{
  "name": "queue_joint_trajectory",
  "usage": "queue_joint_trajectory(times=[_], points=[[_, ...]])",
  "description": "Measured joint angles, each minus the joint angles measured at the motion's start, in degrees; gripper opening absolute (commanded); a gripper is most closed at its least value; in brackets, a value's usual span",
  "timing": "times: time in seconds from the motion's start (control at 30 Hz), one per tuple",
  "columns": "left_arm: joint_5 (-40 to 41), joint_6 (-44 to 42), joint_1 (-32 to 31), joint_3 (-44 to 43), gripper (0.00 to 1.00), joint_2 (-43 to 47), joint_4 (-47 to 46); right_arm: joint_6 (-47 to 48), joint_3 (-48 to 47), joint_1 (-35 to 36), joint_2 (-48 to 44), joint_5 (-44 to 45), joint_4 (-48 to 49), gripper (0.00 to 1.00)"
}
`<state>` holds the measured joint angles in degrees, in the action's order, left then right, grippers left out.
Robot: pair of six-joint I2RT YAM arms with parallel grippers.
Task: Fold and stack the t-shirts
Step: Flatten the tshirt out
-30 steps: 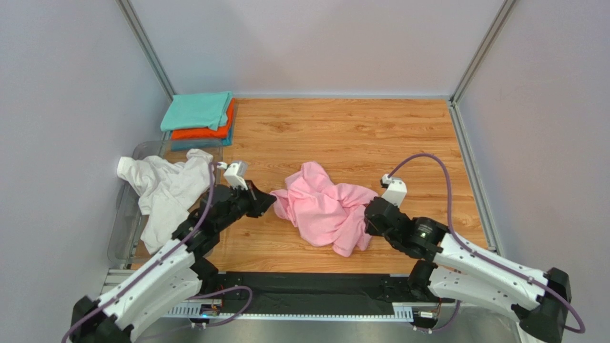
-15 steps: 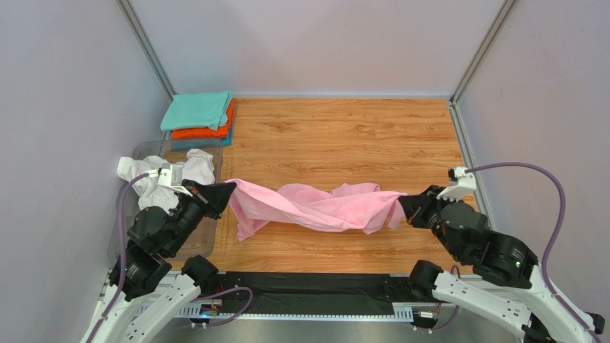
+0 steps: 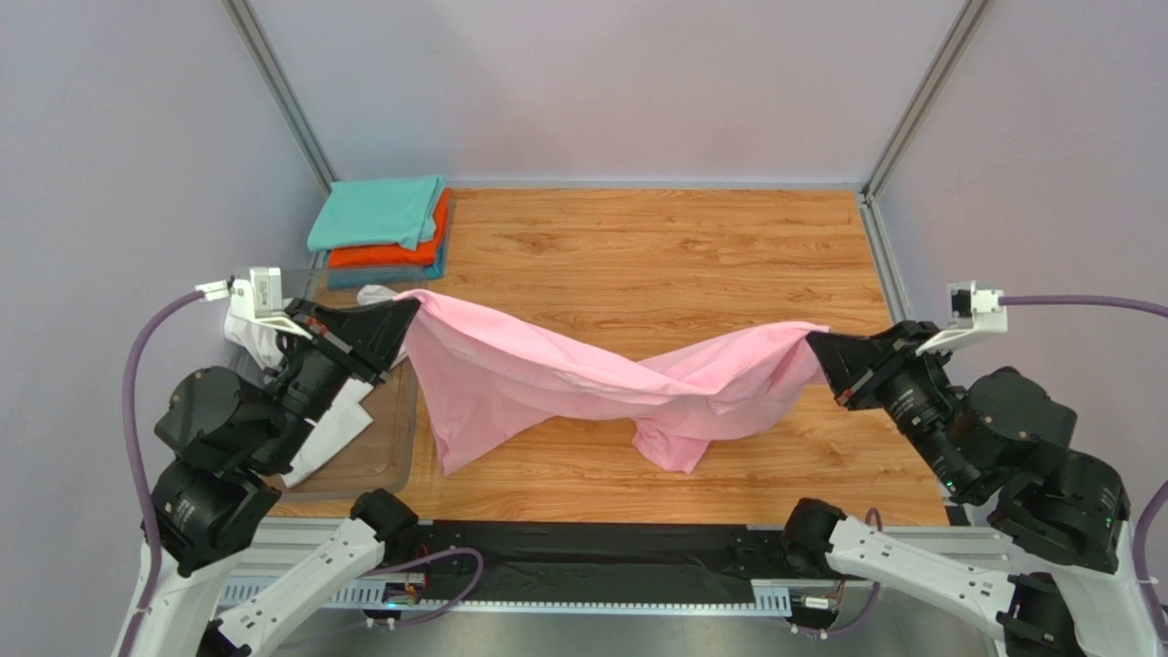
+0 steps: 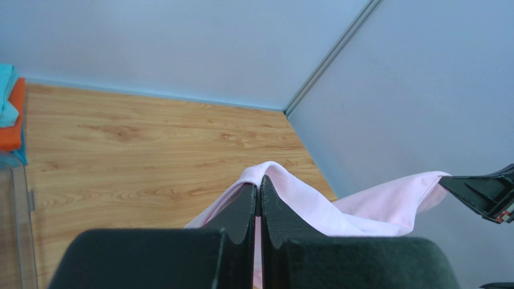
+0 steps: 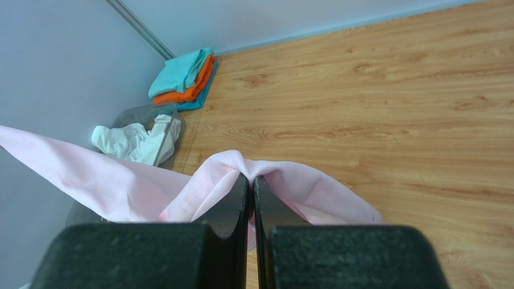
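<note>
The light pink t-shirt (image 3: 590, 383) hangs stretched in the air between my two grippers, sagging and twisted in the middle above the wooden table. My left gripper (image 3: 405, 312) is shut on its left end; the cloth bulges over the fingertips in the left wrist view (image 4: 259, 188). My right gripper (image 3: 819, 345) is shut on its right end, with pink cloth over the tips in the right wrist view (image 5: 251, 179). A crumpled white t-shirt (image 3: 295, 377) lies in a clear bin at the left, also in the right wrist view (image 5: 136, 140). Teal, orange and blue tees sit folded in a stack (image 3: 384, 226) at the back left.
The clear plastic bin (image 3: 391, 459) stands at the table's left edge under my left arm. Grey walls close in the wooden table (image 3: 658, 260) on the left, back and right.
Both grippers have risen and moved apart, pulling the pink t-shirt from a crumpled heap on the table into a stretched span in the air.
</note>
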<state>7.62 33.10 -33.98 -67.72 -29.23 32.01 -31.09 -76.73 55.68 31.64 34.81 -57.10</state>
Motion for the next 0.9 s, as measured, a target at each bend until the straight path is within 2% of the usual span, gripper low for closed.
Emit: queue_joint_trajectory(times=[0.2, 0.37, 0.5, 0.67, 0.7, 0.77, 0.83, 0.9], points=[[0.9, -1.86, 0.0, -10.47, 0.0, -6.49, 0.92, 4.5, -9.11, 0.0, 4.79, -0.11, 0.31, 0.0], [5.18, -3.74, 0.0, -16.17, 0.0, -10.71, 2.23, 7.85, -14.08, 0.0, 7.39, 1.09, 0.48, 0.0], [7.93, -4.55, 0.0, -18.14, 0.0, -15.06, 2.78, 9.97, -14.95, 0.0, 9.44, 4.04, 1.03, 0.0], [9.53, -5.33, 1.88, -18.14, 0.0, -23.91, 2.45, 14.14, -13.35, -1.11, 16.37, 12.44, 4.39, 0.0], [9.11, -5.33, 3.41, -18.01, 0.0, -26.14, 2.36, 14.97, -12.79, -2.89, 18.23, 12.41, 5.42, 0.0], [7.54, -5.07, 7.26, -17.75, 0.0, -30.67, 1.92, 16.24, -11.82, -11.32, 23.17, 8.39, 7.98, 0.0], [3.08, -4.66, 11.87, -17.64, 0.0, -35.95, 0.28, 17.18, -11.28, -21.92, 28.76, 2.01, 11.32, 0.0], [-1.36, -4.5, 15.82, -18.97, 0.0, -41.9, -1.14, 17.97, -11.47, -29.64, 35.54, -4.02, 14.36, 0.0]])
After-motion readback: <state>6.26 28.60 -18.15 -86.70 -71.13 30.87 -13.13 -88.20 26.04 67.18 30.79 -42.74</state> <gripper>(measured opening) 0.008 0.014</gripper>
